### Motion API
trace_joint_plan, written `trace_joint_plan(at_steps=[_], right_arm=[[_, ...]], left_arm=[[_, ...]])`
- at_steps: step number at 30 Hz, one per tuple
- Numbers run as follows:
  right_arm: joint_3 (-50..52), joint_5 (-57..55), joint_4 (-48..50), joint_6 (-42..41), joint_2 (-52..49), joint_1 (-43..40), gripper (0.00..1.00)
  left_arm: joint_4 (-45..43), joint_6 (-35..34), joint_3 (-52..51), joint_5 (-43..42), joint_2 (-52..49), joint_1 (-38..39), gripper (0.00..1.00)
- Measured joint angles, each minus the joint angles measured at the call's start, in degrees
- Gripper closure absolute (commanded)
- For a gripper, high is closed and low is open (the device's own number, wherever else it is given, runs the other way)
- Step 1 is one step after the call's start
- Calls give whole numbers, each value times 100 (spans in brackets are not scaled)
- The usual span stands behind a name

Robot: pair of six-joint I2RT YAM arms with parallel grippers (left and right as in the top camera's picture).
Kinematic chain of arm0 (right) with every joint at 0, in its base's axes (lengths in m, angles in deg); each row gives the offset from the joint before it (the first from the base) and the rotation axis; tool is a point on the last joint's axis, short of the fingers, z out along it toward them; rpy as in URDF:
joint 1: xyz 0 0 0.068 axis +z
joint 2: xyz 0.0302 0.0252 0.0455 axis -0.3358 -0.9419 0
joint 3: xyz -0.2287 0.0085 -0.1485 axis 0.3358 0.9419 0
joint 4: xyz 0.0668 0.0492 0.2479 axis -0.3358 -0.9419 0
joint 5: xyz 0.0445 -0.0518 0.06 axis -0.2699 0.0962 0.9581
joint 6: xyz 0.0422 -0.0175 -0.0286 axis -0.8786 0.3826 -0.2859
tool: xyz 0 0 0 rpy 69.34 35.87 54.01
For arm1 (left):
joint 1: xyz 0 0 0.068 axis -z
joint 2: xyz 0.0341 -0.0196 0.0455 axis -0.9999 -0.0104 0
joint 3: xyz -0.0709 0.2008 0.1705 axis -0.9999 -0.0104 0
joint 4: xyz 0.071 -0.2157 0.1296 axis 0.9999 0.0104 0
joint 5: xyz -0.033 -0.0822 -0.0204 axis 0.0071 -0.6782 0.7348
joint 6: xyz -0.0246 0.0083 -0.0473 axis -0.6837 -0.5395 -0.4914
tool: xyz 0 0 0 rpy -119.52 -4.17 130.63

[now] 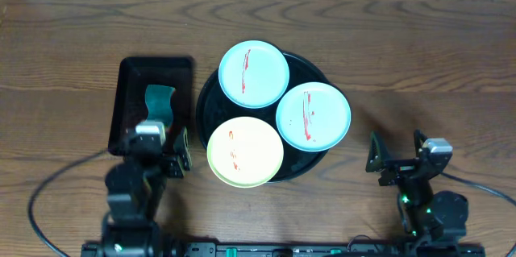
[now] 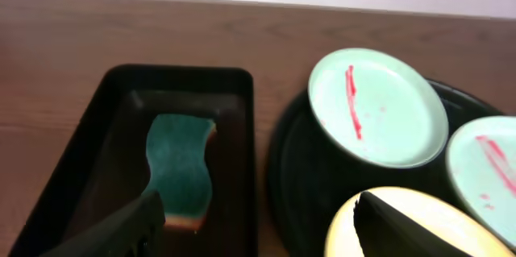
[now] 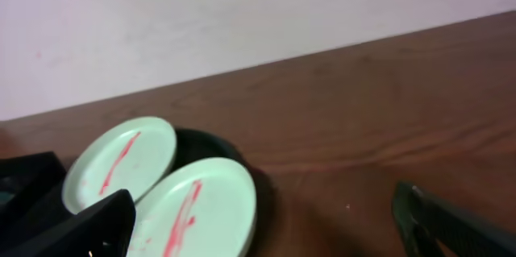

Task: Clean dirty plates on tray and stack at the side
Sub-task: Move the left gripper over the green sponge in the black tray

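Well, my left claw (image 2: pixel 258 226) and right claw (image 1: pixel 397 160) both gape empty, the left poised by the sponge (image 2: pixel 179 168) at lower left, since the plates (image 1: pixel 246 152) are smeared.

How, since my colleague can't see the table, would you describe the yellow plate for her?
On the table, find the round black tray. The yellow plate lies lower left on it, seen from overhead. It alone is yellow; the other two plates are blue-green.
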Motion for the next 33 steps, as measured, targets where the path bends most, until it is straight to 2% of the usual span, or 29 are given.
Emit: trace_joint_plan(at_steps=[8,15,20,25,27,33], right_arm=[[-1821,144,-1093,22,-1821,0,1],[-3766,424,-2597,227,-4157,0,1],[-4535,553,-2874,457,-5351,0,1],[-4640,1054,-2750,730,-6161,0,1],[-4640,1322,-2752,890,-6415,-2,11],[-4640,1628,-2780,1058,-6990,0,18]], left_arm=[[1930,-42,2680,-216,-2330,0,24],[4013,-42,4865,-234,-4207,0,24],[4168,-20,5285,-225,-4903,4,24],[4089,9,5285,-11,-5368,4,24],[4096,11,5285,33,-5525,4,24],[3926,273,5292,448,-5836,2,24]])
